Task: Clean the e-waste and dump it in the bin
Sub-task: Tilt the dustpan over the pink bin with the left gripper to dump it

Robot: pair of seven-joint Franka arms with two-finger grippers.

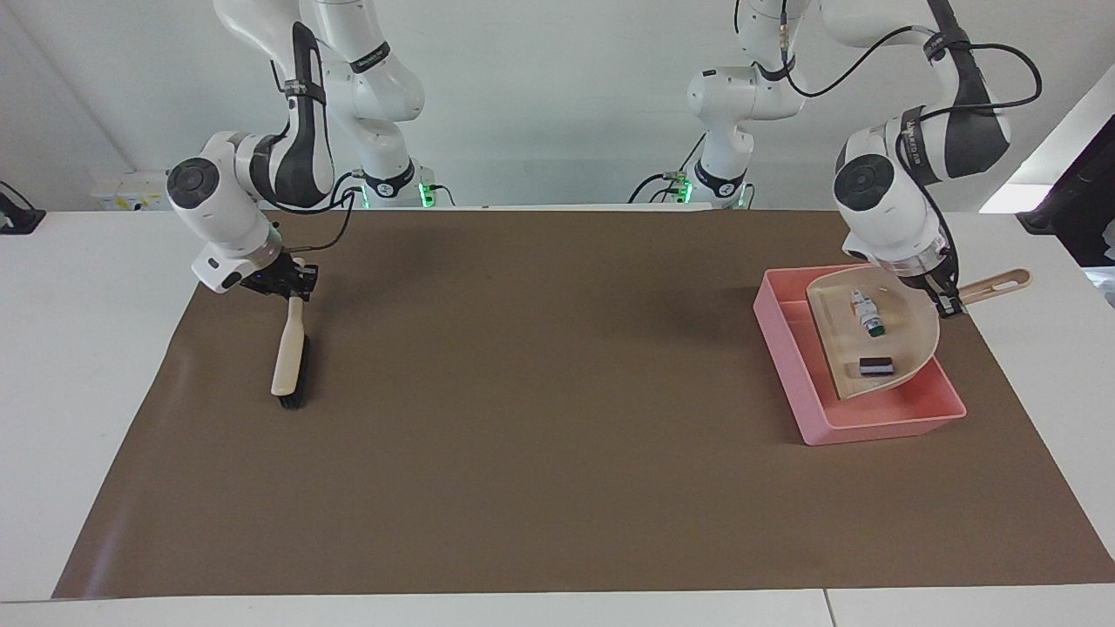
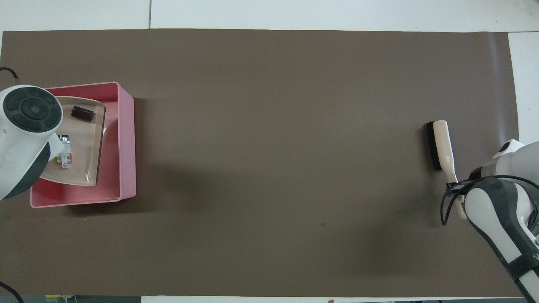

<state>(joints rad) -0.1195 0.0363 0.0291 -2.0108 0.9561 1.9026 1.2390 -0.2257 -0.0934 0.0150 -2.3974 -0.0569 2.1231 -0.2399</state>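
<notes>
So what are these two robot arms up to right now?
The left pincer holds a beige dustpan by its handle, tipped over the pink bin. Two bits of e-waste, a white piece and a dark block, lie in the pan, not yet in the bin. The right pincer holds a brush by its handle, bristles on the brown mat, waiting.

High facing view, steep overhead view, shared table (image 1: pixel 557 601).
</notes>
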